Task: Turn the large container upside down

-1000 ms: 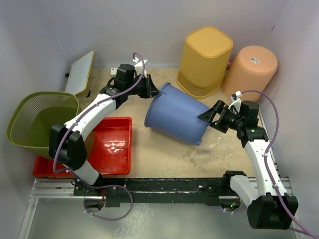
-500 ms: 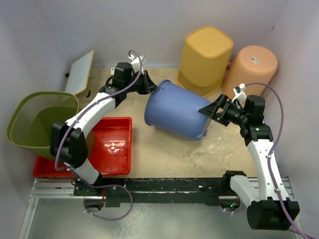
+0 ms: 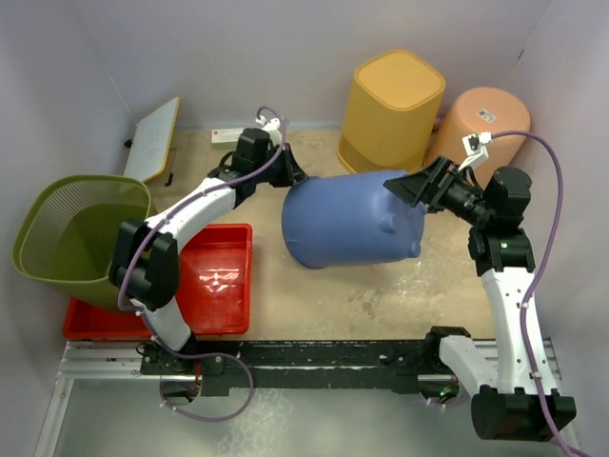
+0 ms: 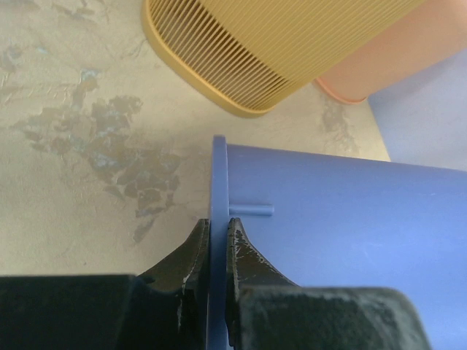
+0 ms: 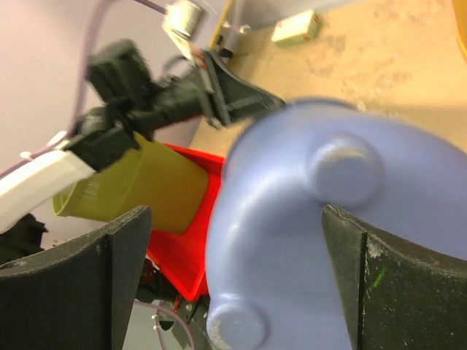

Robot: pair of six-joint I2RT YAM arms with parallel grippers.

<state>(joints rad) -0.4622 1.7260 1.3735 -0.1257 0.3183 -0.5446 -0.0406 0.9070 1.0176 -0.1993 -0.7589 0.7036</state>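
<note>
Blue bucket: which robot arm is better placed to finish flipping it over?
Probably left. The left pincer is shut on the rim of the blue bucket, so it can twist it. The right pincer is open at the base, clamping nothing.

Blue container (image 3: 352, 224) tilted, base end raised w/ right arm (image 3: 501, 271).

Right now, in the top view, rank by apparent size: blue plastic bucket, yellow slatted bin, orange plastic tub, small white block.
1-2. Blue plastic bucket and yellow slatted bin: too alike to rank.
3. Orange plastic tub, partly hidden.
4. Small white block.
</note>
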